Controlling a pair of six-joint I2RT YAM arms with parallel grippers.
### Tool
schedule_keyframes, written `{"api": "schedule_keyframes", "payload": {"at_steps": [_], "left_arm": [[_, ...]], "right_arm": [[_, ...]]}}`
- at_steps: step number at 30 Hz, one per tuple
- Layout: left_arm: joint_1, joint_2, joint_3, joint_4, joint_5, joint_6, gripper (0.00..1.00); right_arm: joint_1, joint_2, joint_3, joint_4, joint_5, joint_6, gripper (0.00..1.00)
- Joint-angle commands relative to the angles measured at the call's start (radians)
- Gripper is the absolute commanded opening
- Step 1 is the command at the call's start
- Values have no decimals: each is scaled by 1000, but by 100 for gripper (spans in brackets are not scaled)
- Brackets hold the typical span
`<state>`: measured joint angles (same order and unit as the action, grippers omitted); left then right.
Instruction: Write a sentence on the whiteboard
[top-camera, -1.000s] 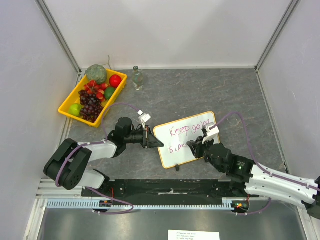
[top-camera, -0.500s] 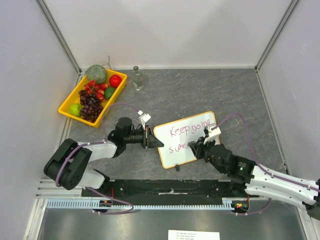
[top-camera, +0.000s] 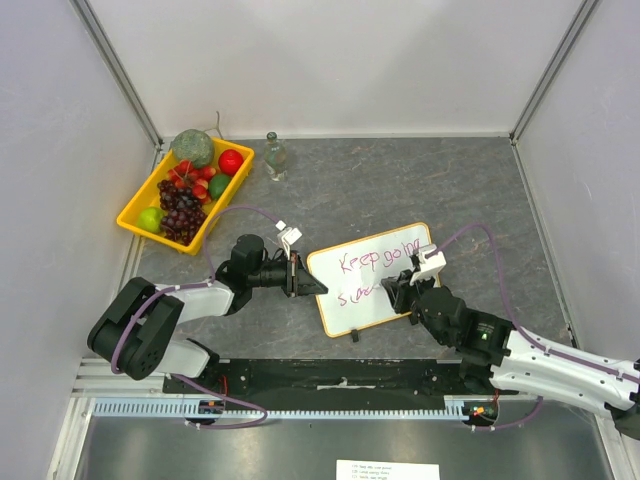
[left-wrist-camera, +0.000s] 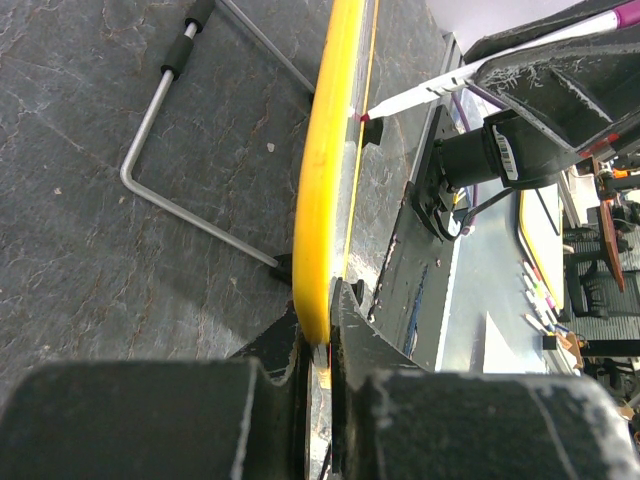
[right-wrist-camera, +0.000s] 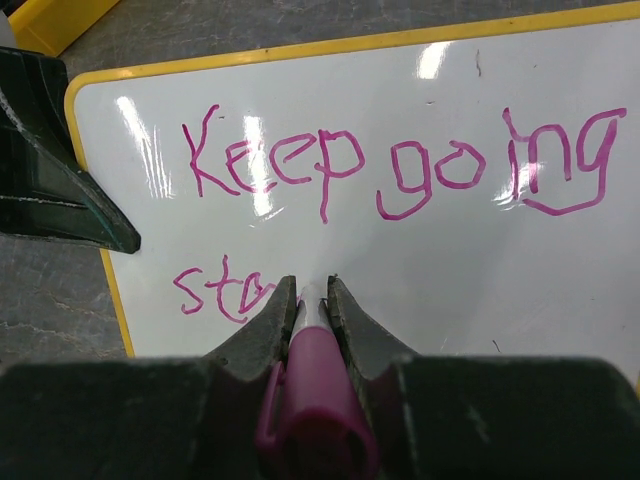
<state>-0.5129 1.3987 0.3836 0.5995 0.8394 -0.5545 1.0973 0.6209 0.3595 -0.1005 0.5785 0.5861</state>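
With my left fingers (left-wrist-camera: 365, 330) pinched on the edge of the board (top-camera: 345, 312), which sits between my arms, and my right fingers (right-wrist-camera: 262, 335) tight on the marker (right-wrist-camera: 315, 380) mid-word, pressing too hard could skid the board and smear the line.

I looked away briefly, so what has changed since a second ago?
The right gripper, shut on the pink marker, slid slightly right along the second line. The left gripper stays clamped on the whiteboard; it and the yellow fruit tray have not moved.
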Motion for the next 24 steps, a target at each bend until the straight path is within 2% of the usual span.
{"api": "schedule_keyframes", "payload": {"at_steps": [1,12,24], "left_arm": [[-3,16,-11,-92,-120,136,2],[-1,14,-12,-92,-120,137,2],[-1,16,-11,-92,-120,137,2]], "right_arm": [[-4,10,41,-10,77,-34,0],[-5,69,59,44,-49,-40,0],[-5,-29,58,-5,-9,-34,0]]}}
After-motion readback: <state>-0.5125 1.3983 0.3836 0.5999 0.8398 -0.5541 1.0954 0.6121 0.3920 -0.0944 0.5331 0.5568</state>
